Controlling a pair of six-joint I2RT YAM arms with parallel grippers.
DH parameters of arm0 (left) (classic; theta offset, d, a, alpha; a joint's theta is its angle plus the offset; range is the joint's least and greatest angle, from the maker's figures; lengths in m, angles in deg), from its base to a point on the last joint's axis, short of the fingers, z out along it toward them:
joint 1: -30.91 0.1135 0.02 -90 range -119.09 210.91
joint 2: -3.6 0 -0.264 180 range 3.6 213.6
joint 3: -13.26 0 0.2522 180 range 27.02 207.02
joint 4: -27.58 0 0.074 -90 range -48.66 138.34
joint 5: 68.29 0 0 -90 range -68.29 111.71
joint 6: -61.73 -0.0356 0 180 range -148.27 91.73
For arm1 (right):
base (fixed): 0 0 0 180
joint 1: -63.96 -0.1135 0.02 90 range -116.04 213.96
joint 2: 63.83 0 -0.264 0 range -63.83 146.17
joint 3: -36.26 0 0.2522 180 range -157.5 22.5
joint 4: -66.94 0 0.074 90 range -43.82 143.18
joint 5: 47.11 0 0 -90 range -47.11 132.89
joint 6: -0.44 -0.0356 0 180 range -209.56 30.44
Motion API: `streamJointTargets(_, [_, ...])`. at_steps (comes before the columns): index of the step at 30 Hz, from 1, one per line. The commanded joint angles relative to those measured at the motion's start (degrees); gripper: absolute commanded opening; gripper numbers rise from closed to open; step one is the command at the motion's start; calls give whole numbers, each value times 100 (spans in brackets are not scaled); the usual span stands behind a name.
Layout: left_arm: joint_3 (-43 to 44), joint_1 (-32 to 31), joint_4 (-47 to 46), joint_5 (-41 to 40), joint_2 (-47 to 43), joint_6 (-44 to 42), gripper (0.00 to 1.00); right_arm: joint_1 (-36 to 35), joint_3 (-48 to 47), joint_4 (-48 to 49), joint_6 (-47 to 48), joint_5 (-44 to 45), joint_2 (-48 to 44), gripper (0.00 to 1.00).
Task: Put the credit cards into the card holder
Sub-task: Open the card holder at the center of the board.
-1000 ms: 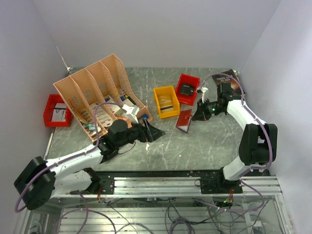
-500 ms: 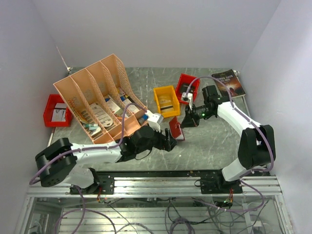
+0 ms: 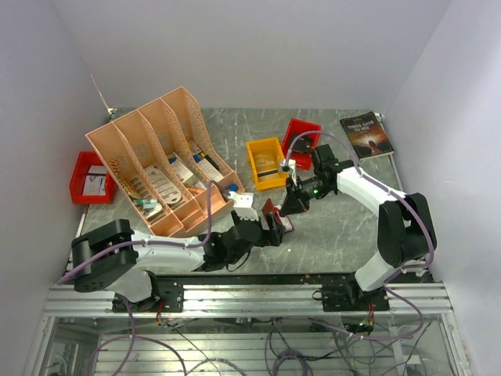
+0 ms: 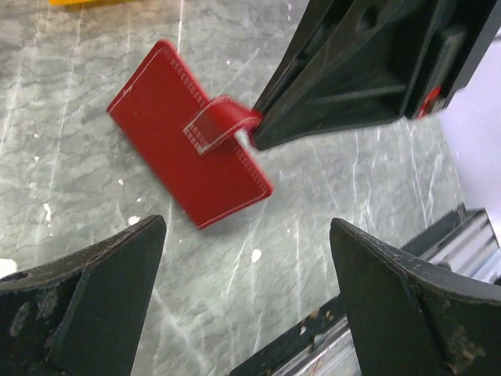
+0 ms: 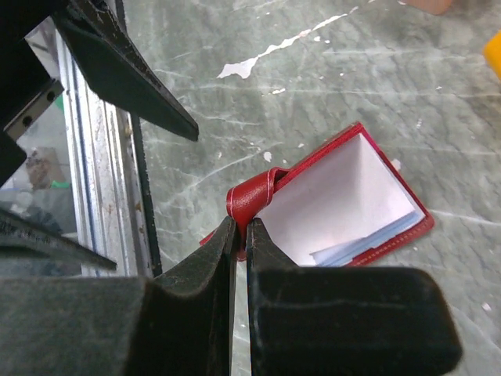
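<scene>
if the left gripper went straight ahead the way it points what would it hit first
Most likely the flat red leather-like card holder, held by its strap in the right gripper; it lies just beyond the open left gripper, though depth is unclear.

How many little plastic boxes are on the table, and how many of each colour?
red bins: 2
yellow bin: 1
Total: 3
</scene>
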Motion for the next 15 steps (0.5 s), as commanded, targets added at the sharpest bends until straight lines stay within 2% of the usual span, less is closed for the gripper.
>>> streamJointTargets(1, [1004,-187,1616,-1473,417,1095,98,-184,12,121,-88,-360,230,0])
streamJointTargets(4, [1634,-254,2813,-1721,819,1662,97,-222,-29,122,-88,-410,305,0])
streamJointTargets(10, [2125,-280,3016,-1694,1376,1591,94,-285,-103,93,-90,-472,428,0])
streamJointTargets(15, [2730,-280,3790,-1934,1893,1717,89,-311,-125,68,-70,-501,474,0])
